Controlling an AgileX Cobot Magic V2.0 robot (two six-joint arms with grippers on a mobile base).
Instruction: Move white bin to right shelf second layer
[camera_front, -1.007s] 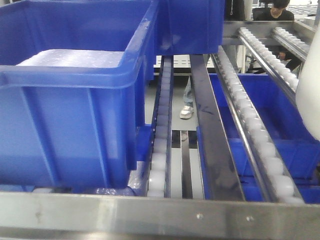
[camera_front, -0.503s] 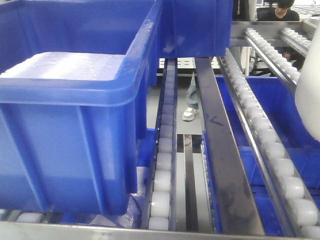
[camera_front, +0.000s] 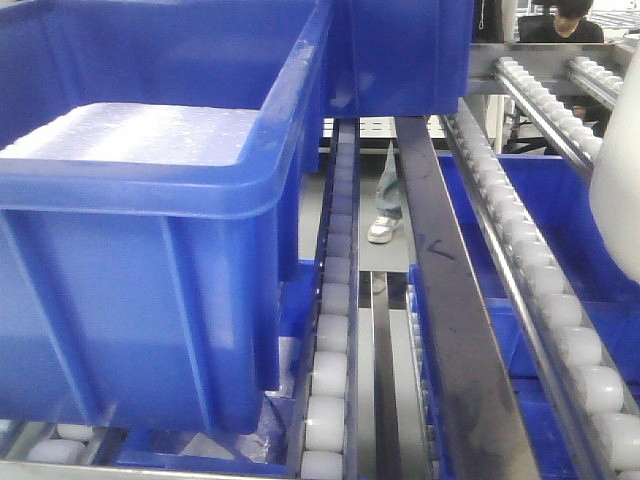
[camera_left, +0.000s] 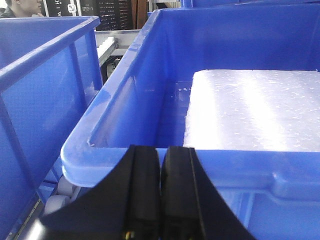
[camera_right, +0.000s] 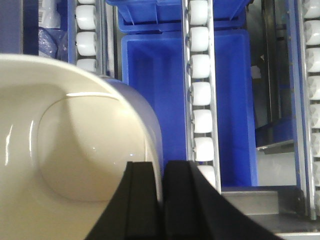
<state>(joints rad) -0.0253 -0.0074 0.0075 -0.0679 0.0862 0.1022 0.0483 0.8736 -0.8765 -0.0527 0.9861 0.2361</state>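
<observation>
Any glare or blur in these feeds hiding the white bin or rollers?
Front view: white bin washed out at the right edge, near rollers soft. Left wrist: white foam slab glares. Right wrist: bin sharp, a few thin highlight streaks.

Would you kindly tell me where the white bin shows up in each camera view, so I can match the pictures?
Front-facing: the white bin is a cropped pale curve at the right edge.
Left wrist: not in view.
Right wrist: it fills the lower left, its rim between the jaws of the right gripper.
Shared landmark: the roller rows, seen in the front-facing and right wrist views.
</observation>
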